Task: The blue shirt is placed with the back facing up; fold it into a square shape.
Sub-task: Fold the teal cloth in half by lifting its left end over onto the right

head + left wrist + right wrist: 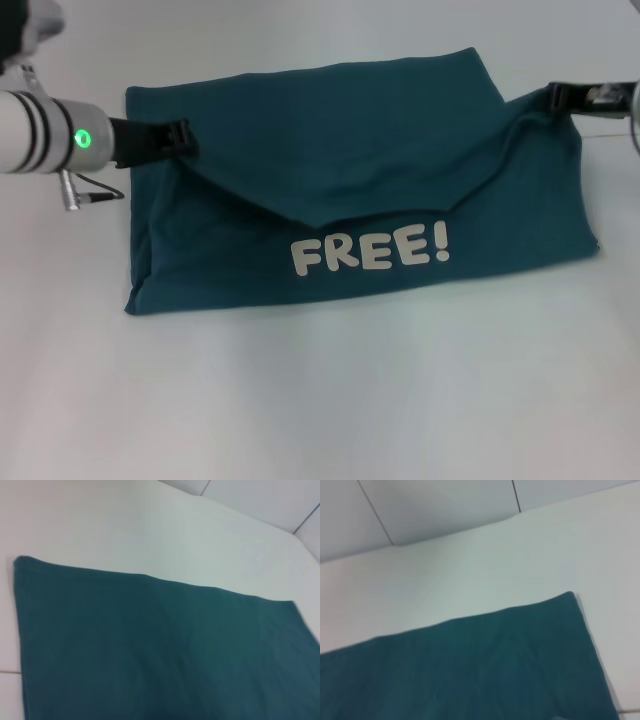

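The blue shirt (350, 150) lies across the white table, folded in a wide band. White "FREE!" lettering (370, 250) shows on its near part. A plain flap hangs over it from the far edge and sags to a point in the middle. My left gripper (182, 138) is at the shirt's left edge, shut on the flap's corner. My right gripper (558, 96) is at the far right corner, shut on cloth that rises up to it. The left wrist view shows plain shirt cloth (150, 650), and so does the right wrist view (495, 670); neither shows fingers.
The white table (300, 400) spreads out in front of the shirt and to both sides. A thin cable (95, 195) hangs under my left arm, beside the shirt's left edge. Wall panels (445, 510) stand behind the table.
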Robot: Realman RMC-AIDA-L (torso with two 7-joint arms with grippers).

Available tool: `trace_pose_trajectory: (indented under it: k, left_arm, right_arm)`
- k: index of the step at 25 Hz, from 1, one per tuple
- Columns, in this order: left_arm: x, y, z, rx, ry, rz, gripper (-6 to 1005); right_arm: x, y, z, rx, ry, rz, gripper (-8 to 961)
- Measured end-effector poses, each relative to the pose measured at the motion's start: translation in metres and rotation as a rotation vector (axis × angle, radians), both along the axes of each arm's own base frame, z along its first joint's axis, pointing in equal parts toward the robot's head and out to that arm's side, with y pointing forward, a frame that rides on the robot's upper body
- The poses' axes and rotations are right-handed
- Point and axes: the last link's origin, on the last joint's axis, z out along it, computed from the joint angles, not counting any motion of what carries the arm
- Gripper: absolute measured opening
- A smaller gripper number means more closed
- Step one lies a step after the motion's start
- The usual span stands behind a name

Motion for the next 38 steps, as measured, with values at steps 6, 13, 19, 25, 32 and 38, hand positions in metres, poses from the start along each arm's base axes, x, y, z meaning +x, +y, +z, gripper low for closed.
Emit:
trace_pose_trajectory:
  k: [6, 13, 19, 25, 32, 38]
  left_arm:
    - [-0.001, -0.001, -0.016, 0.03, 0.065, -0.02, 41]
    - [0.001, 0.003, -0.009, 0.062, 0.046, -0.008, 41]
    - [0.005, 0.006, -0.005, 0.084, 0.033, -0.006, 41]
    - [0.005, 0.006, -0.006, 0.101, 0.031, -0.004, 41]
    - [0.006, 0.005, -0.009, 0.099, 0.044, -0.018, 42]
    - [0.01, 0.003, -0.012, 0.062, 0.054, -0.046, 68]
  right_arm:
    - [0.01, 0.002, -0.028, 0.046, -0.124, -0.01, 110]
    - [0.001, 0.009, -0.024, 0.074, -0.144, 0.012, 116]
    - [-0.009, 0.016, -0.022, 0.066, -0.166, 0.04, 121]
    - [-0.016, 0.019, -0.026, 0.052, -0.214, 0.064, 127]
    - [-0.018, 0.02, -0.027, 0.047, -0.218, 0.071, 133]
    - [-0.02, 0.019, -0.03, 0.02, -0.281, 0.096, 138]
